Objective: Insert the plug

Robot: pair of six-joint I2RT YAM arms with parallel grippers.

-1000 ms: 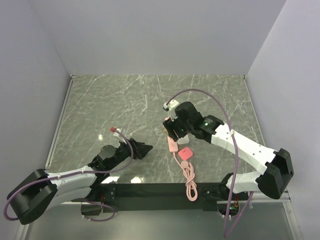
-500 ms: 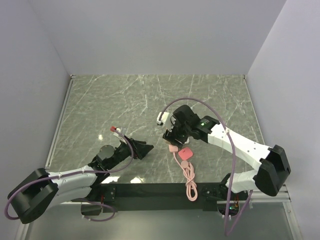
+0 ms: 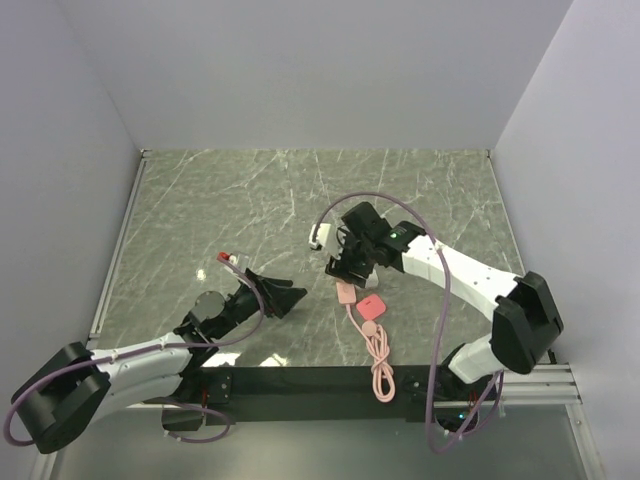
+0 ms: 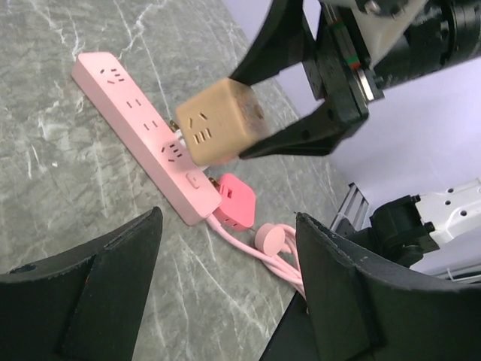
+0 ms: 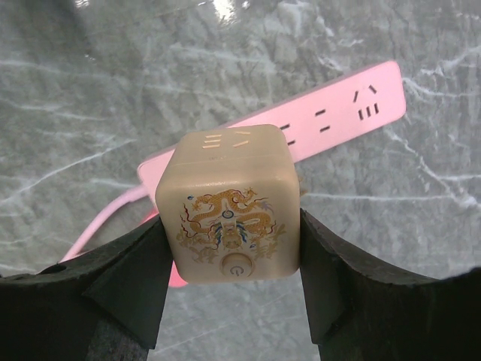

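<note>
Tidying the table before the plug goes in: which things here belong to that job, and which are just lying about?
In the job: the plug; the tan cube, held in the right gripper; the power strip below it.
Lying about: the coiled cord beside the plug. The open left gripper holds nothing.

The tan cube point(image 5: 229, 203) is beige, a gold dragon motif printed on one face. The power strip point(image 4: 135, 143) and cord point(image 3: 381, 370) are pale pink; the plug point(image 4: 237, 201) is coral pink. The table point(image 3: 230, 200) is grey-green marble, white-veined.
</note>
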